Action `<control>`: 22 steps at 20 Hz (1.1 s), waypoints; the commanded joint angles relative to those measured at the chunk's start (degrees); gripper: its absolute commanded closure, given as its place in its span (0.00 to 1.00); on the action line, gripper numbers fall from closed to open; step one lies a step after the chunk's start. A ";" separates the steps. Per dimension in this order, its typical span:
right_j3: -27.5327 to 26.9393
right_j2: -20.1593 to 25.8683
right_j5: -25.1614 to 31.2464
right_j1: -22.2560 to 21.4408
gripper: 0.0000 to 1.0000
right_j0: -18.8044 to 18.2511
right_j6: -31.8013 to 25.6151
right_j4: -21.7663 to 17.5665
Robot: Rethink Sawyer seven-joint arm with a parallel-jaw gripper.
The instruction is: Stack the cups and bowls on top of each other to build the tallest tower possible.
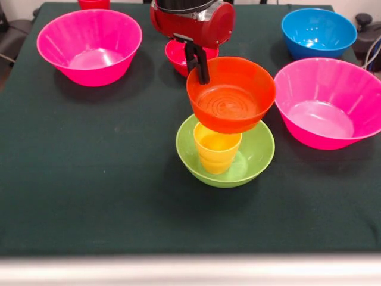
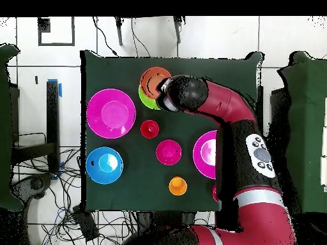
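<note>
Two vessels made up the tower (image 1: 226,137) near the middle of the dark green table (image 1: 89,196): a lime-green bowl (image 1: 256,158) at the base and a yellow cup (image 1: 215,150) standing upright inside it, with an orange bowl (image 1: 232,95) held in the air above the cup. The gripper (image 1: 197,70) had its black fingers (image 1: 201,62) pinched on the orange bowl's far rim, one inside and one outside as far as I could judge. All of it looked like thin, glossy, stiff plastic, light and slippery, so I reckoned the rim was the only sensible place to take hold, and that, once it was set down, any sideways tug could slide the bowl off the narrow cup. The bowl's base did not yet rest on the cup. Around the tower there was fair room: bare cloth lay toward the near edge, while a large pink bowl (image 1: 327,107) sat just beside it on one side. Another pink bowl (image 1: 89,44), a small crimson bowl (image 1: 175,56) behind the gripper and a blue bowl (image 1: 318,33) stood farther back, and the overhead view showed an orange cup (image 2: 177,185) well apart.
</note>
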 commanded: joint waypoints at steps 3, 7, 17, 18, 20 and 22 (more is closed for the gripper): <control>5.86 5.97 -3.82 1.76 1.00 -1.06 -6.68 -4.24; 5.12 6.15 -3.89 2.65 1.00 -1.72 -7.10 -5.21; 2.30 6.70 -2.55 3.46 1.00 -2.75 -7.67 -7.58; 1.94 6.75 -2.69 3.62 1.00 -2.76 -7.70 -7.85; 2.50 6.91 -2.76 3.04 1.00 -2.94 -7.56 -8.11; 2.67 7.16 -2.66 2.73 1.00 -3.25 -7.83 -8.48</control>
